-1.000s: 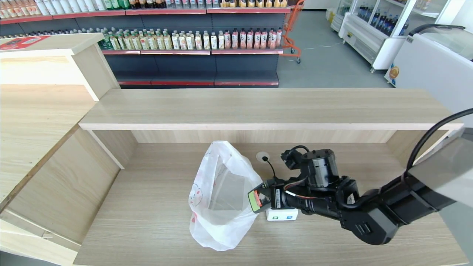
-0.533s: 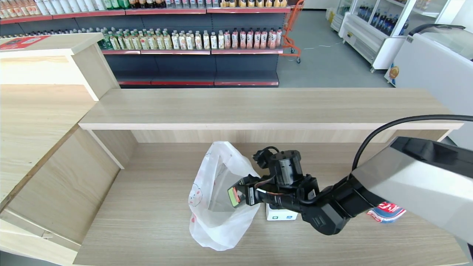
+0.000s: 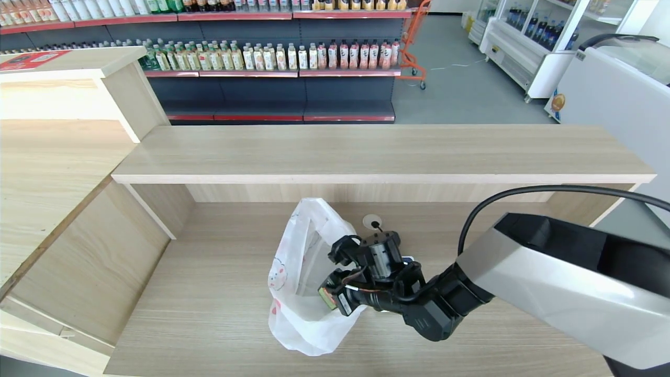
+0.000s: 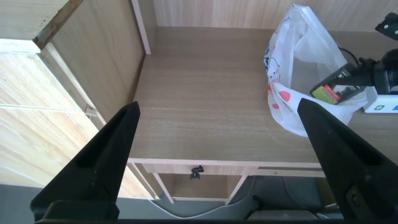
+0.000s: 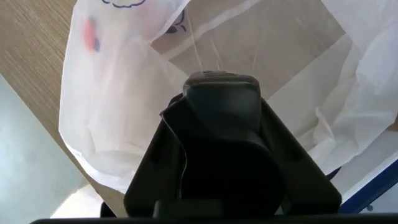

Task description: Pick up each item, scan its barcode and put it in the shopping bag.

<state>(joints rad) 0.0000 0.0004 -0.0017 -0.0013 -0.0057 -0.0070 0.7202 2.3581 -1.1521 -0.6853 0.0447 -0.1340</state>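
A white plastic shopping bag [image 3: 301, 293] stands open on the lower counter, printed with red marks. My right gripper [image 3: 335, 294] reaches in from the right and is opening around a small dark bottle with a green and red label [image 3: 327, 298]. The bottle is inside the bag's mouth. In the left wrist view the same bottle [image 4: 331, 93] sits at the bag [image 4: 298, 68] opening, with the white scanner box [image 4: 382, 107] just beyond it. In the right wrist view the right gripper [image 5: 221, 93] hangs over the bag's see-through inside [image 5: 249, 43]. My left gripper [image 4: 217, 106] is off the counter's near edge, open and holding nothing.
A raised wooden ledge [image 3: 366, 152] runs behind the lower counter, and a side wall [image 3: 94, 262] closes it on the left. A cable grommet [image 3: 372, 222] sits just behind the bag. Bare counter [image 3: 199, 293] lies left of the bag.
My right arm has swung left and down, carrying the bottle from beside the scanner box into the bag's mouth. The bag's rim has shifted a little.
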